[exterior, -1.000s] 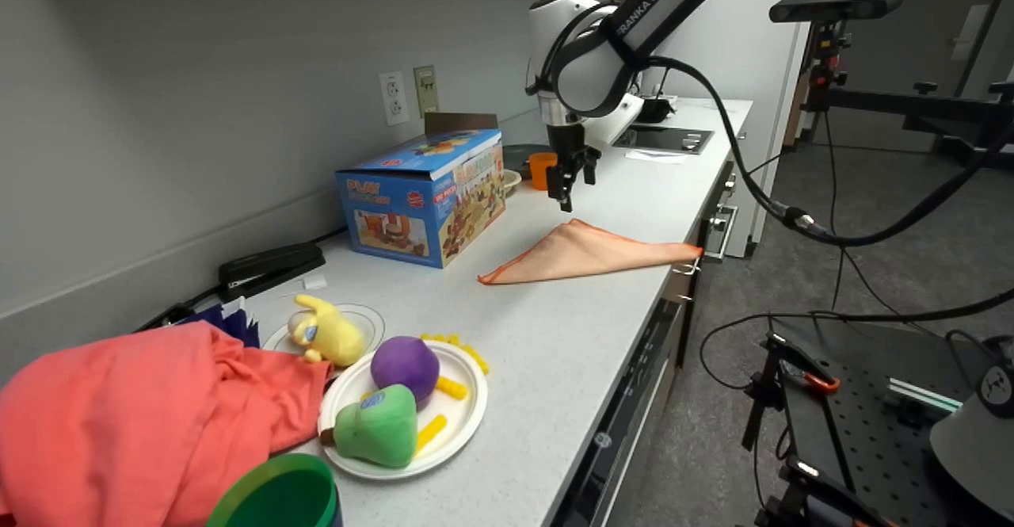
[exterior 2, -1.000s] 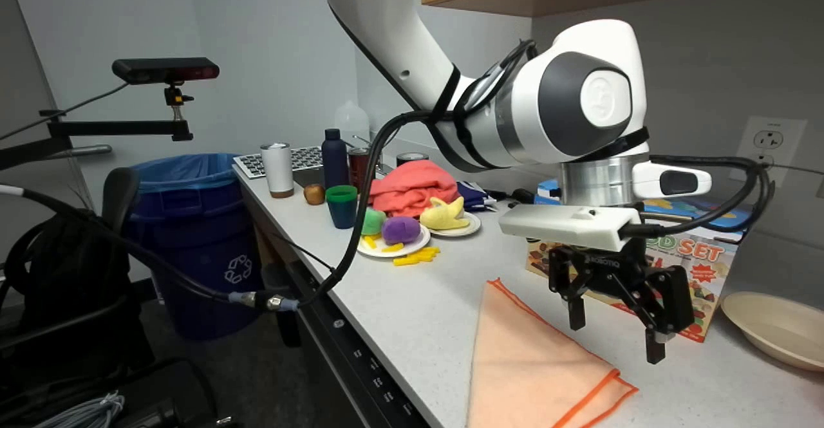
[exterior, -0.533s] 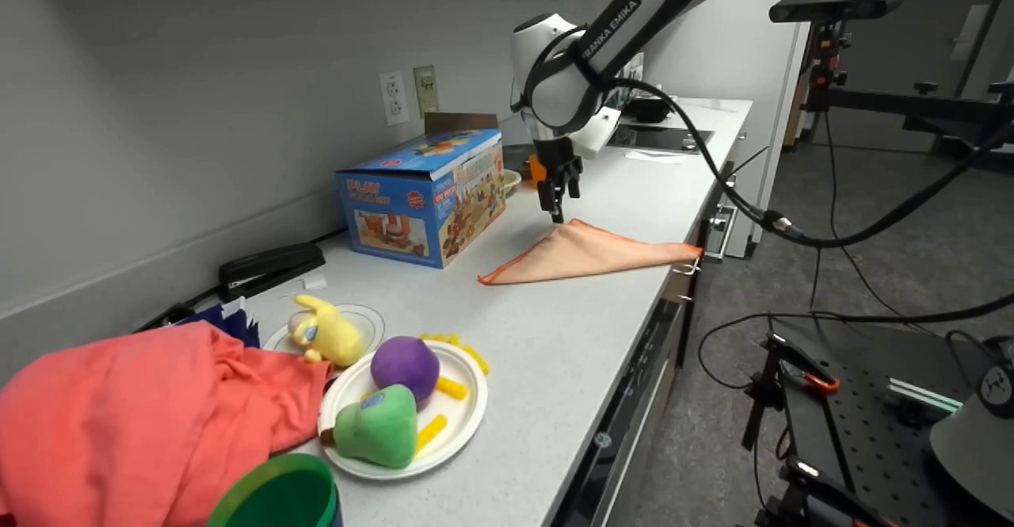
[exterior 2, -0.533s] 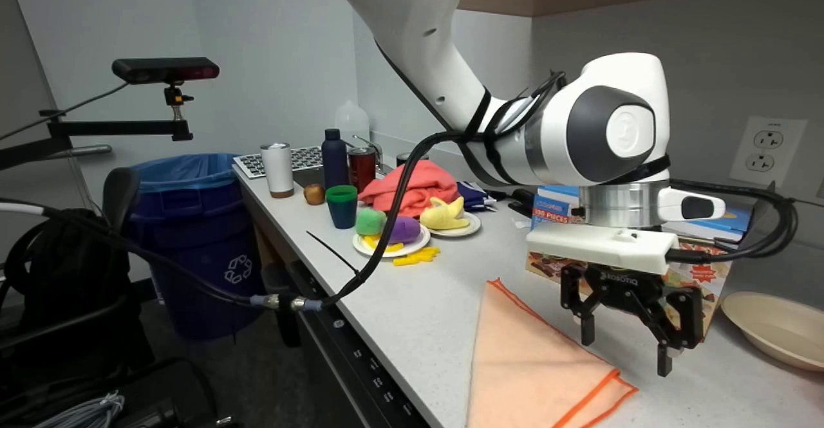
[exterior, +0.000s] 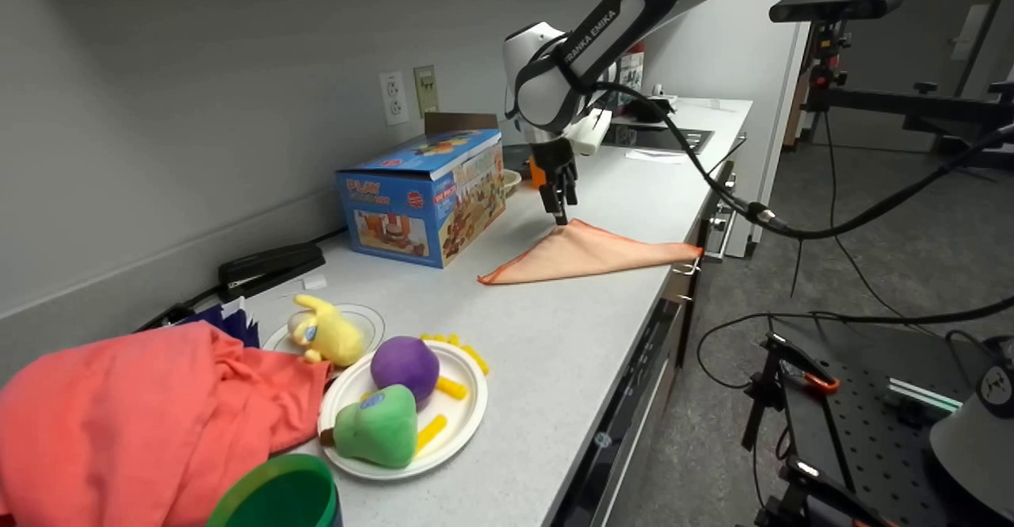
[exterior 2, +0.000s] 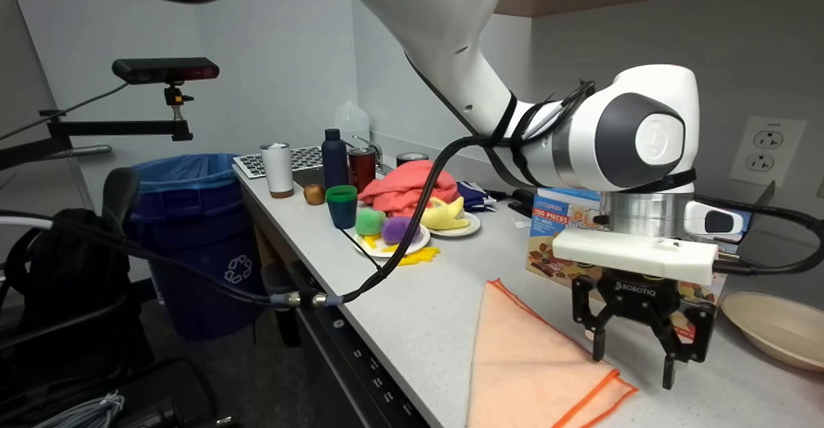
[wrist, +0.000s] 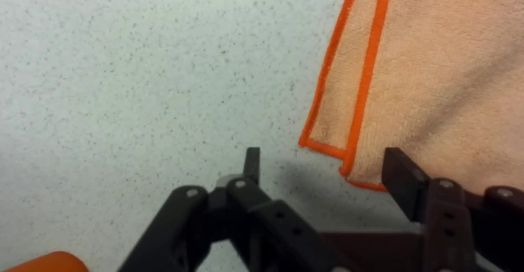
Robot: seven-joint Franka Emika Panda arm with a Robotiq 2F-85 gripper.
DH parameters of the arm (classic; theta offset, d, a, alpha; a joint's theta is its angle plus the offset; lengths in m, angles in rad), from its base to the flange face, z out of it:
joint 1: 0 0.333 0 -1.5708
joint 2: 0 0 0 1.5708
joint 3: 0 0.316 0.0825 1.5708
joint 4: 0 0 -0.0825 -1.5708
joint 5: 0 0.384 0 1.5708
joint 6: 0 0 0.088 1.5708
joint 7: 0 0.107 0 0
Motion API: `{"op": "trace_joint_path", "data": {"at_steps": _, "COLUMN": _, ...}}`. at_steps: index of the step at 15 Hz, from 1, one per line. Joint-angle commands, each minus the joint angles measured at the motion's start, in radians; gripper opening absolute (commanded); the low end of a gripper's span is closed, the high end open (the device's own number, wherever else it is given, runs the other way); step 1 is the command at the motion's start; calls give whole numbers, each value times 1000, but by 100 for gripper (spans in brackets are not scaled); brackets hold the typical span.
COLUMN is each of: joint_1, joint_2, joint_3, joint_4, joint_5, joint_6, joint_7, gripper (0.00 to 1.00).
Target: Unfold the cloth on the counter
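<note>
The gripper (exterior: 566, 211) poised by the folded cloth (exterior: 590, 256)

In an exterior view, the cloth lies on the counter (exterior: 523, 337), right of the toy box (exterior: 428, 198), its far corner (exterior: 576, 230) beside the gripper. In an exterior view, the fingers (exterior 2: 599, 345) point down, well apart, holding nothing; one stands at the cloth's edge, the other over the counter to its right. Contact is hard to tell. In the wrist view, the lower layer (wrist: 339, 100) peeks out beyond the orange hem (wrist: 364, 79) of the upper layer (wrist: 458, 39), the corner between the fingers. The step looks like lining up a pinch; to do it well, centre on the upper hem alone, descend until the fingers graze the fabric, close gently, then carry it over the opposite edge, probably the fold, leaving the lower layer flat.
</note>
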Motion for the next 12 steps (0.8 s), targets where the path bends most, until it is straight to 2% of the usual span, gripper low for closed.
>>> {"op": "trace_joint_path", "data": {"at_steps": 1, "joint_1": -16, "joint_2": 53, "joint_3": 22, "joint_4": 91, "joint_5": 22, "joint_6": -69, "joint_7": -52, "gripper": 75}}
{"op": "trace_joint_path", "data": {"at_steps": 6, "joint_1": -17, "joint_2": 93, "joint_3": 34, "joint_4": 143, "joint_5": 24, "joint_6": -109, "joint_7": -56, "gripper": 75}}
{"op": "trace_joint_path", "data": {"at_steps": 8, "joint_1": -17, "joint_2": 107, "joint_3": 36, "joint_4": 158, "joint_5": 23, "joint_6": -117, "joint_7": -54, "gripper": 71}}
{"op": "trace_joint_path", "data": {"at_steps": 10, "joint_1": -19, "joint_2": 115, "joint_3": 34, "joint_4": 168, "joint_5": 21, "joint_6": -122, "joint_7": -52, "gripper": 60}}
{"op": "trace_joint_path", "data": {"at_steps": 11, "joint_1": -20, "joint_2": 118, "joint_3": 33, "joint_4": 173, "joint_5": 22, "joint_6": -127, "joint_7": -51, "gripper": 41}}
{"op": "trace_joint_path", "data": {"at_steps": 12, "joint_1": -20, "joint_2": 120, "joint_3": 33, "joint_4": 178, "joint_5": 21, "joint_6": -131, "joint_7": -50, "gripper": 34}}
